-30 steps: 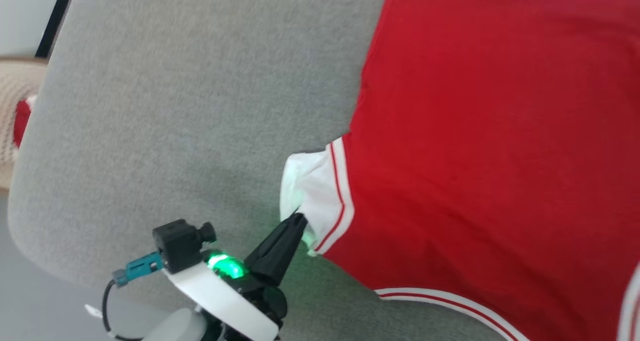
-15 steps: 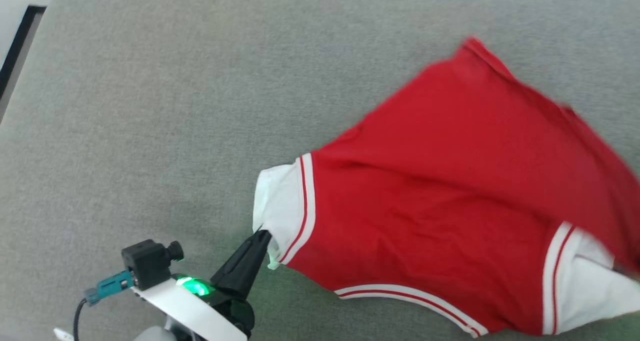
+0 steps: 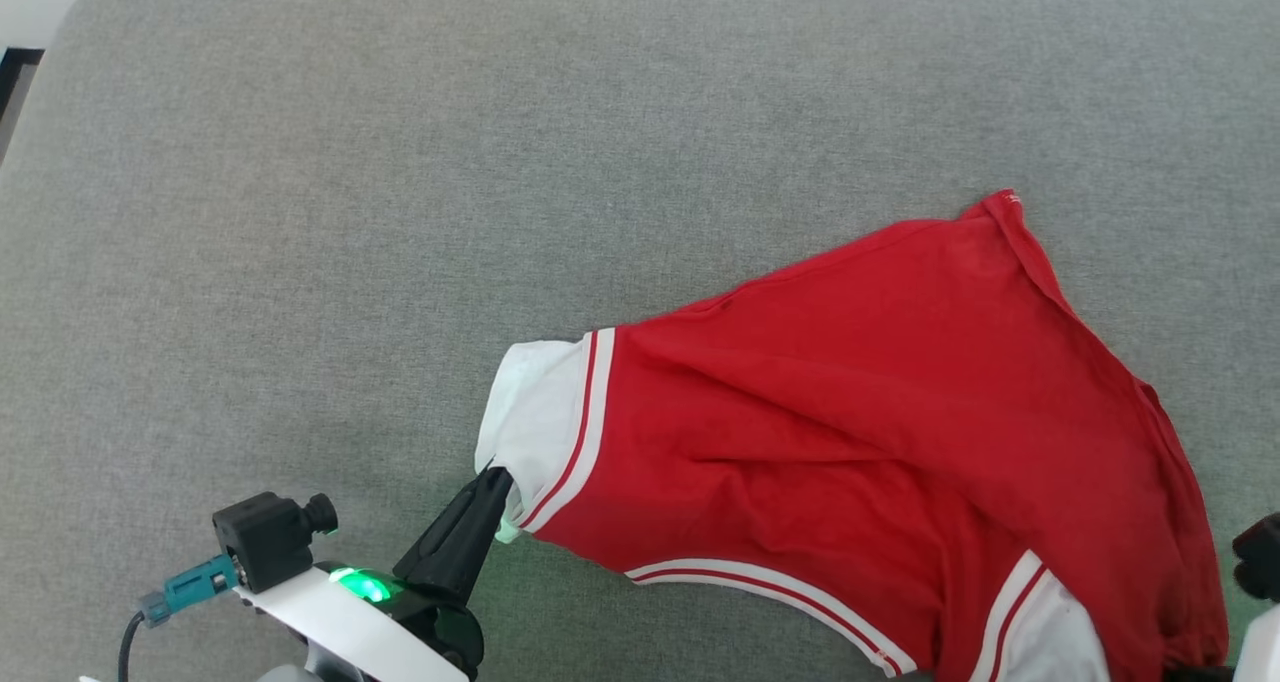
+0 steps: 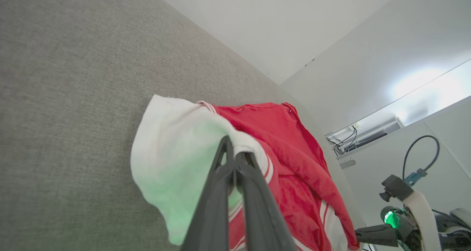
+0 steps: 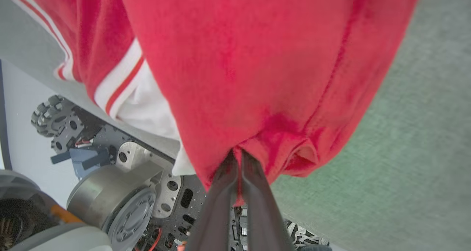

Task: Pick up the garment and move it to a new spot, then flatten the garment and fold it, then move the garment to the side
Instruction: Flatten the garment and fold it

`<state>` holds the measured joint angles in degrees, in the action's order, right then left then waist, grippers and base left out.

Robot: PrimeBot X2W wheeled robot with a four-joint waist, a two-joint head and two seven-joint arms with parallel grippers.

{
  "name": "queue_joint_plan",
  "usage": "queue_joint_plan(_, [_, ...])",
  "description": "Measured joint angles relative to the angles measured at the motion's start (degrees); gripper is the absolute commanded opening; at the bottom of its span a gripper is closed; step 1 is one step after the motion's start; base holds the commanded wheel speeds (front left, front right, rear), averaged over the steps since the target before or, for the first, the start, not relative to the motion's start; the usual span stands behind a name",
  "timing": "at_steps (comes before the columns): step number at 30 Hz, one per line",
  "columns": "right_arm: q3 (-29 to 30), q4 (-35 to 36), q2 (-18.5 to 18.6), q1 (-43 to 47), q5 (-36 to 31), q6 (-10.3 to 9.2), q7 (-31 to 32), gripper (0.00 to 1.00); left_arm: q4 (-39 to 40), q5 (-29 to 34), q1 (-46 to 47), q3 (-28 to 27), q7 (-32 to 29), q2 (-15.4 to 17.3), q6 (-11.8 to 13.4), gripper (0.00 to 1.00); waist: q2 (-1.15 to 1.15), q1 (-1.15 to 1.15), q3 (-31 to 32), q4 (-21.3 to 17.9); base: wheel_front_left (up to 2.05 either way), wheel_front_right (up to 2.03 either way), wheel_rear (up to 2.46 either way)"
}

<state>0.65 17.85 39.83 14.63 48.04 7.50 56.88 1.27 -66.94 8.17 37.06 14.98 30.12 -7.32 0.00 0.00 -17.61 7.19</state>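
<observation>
While left claw (image 3: 495, 477) pinches the white sleeve (image 3: 535, 412) and right claw (image 5: 237, 155) red cloth, the garment (image 3: 850, 422) has settled; blur gone

We see the garment (image 3: 880, 402) red, its sleeve (image 3: 535, 412) white with red-and-white striped trim (image 3: 592, 402), the surface (image 3: 400, 212) flecked grey, and the left gripper (image 3: 492, 477) black-fingered beside a green light (image 3: 362, 584).
</observation>
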Motion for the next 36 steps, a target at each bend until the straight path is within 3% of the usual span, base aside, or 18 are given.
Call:
queue_joint_plan(3, [2.64, 2.74, -0.81, 0.15, -0.96, -0.01, 0.64, 1.00, -0.11, -0.01, 0.02, 0.18, 0.00, 0.05, 0.00, 0.00, 0.00, 0.00, 0.36, -0.12, 0.00, 0.00, 0.00])
queue_joint_plan(8, [12.63, 9.87, -0.92, -0.88, -0.33, 0.00, 1.29, 1.00, 0.15, 0.03, 0.00, -0.02, 0.00, -0.16, 0.00, 0.00, 0.00, 0.00, 0.53, 0.04, 0.00, 0.00, 0.00])
queue_joint_plan(10, [16.41, 11.89, 0.75, -6.12, -0.66, 0.00, 1.01, 1.00, 0.40, 0.30, 0.01, 0.14, 0.00, -0.84, 0.00, 0.00, 0.00, 0.00, 0.31, 0.36, 0.00, 0.00, 0.00])
queue_joint_plan(12, [15.93, 11.58, 2.36, -11.06, -2.27, -0.01, -0.04, 1.00, 0.44, 0.37, 0.19, 0.46, 0.00, -1.09, 0.00, 0.00, 0.00, 0.00, 0.03, 0.66, 0.00, 0.00, 0.00])
queue_joint_plan(17, [3.03, 3.85, 3.92, -25.68, -6.42, 0.01, -5.08, 1.00, 0.27, 0.40, 2.06, 1.48, 0.00, -1.82, 0.00, 0.00, 0.00, 0.00, -0.93, 1.70, 0.00, 0.00, 0.00])
queue_joint_plan(25, [-18.18, -19.54, 0.45, -47.27, -9.90, 0.00, -9.11, 1.00, -0.52, 0.12, 5.45, 4.89, 0.00, -2.90, 0.00, 0.00, 0.00, 0.00, -2.86, 3.88, 0.00, 0.00, 0.00])
queue_joint_plan(33, [-30.04, -34.86, 1.33, -56.64, -9.23, 0.00, -10.51, 1.00, -1.23, -0.13, 7.21, 6.21, 0.00, -4.14, 0.00, 0.00, 0.00, 0.00, -5.33, 6.12, 0.00, 0.00, 0.00])
queue_joint_plan(34, [-30.75, -35.77, 1.43, -57.31, -8.37, 0.00, -10.53, 0.93, -1.41, -0.14, 7.41, 6.44, 0.00, -4.39, 0.00, 0.00, 0.00, 0.00, -5.48, 6.35, 0.00, 0.00, 0.00])
queue_joint_plan(35, [-31.58, -36.67, 1.46, -57.95, -7.45, 0.00, -10.59, 0.47, -1.68, -0.14, 7.57, 6.71, 0.00, -4.54, 0.00, 0.00, 0.00, 0.00, -5.56, 6.55, 0.00, 0.00, 0.00])
queue_joint_plan(36, [-32.17, -37.29, 1.45, -58.27, -6.58, -0.01, -10.98, 0.20, -2.04, -0.21, 7.86, 7.05, 0.00, -4.61, 0.00, 0.00, 0.00, 0.00, -5.56, 6.69, 0.00, 0.00, 0.00])
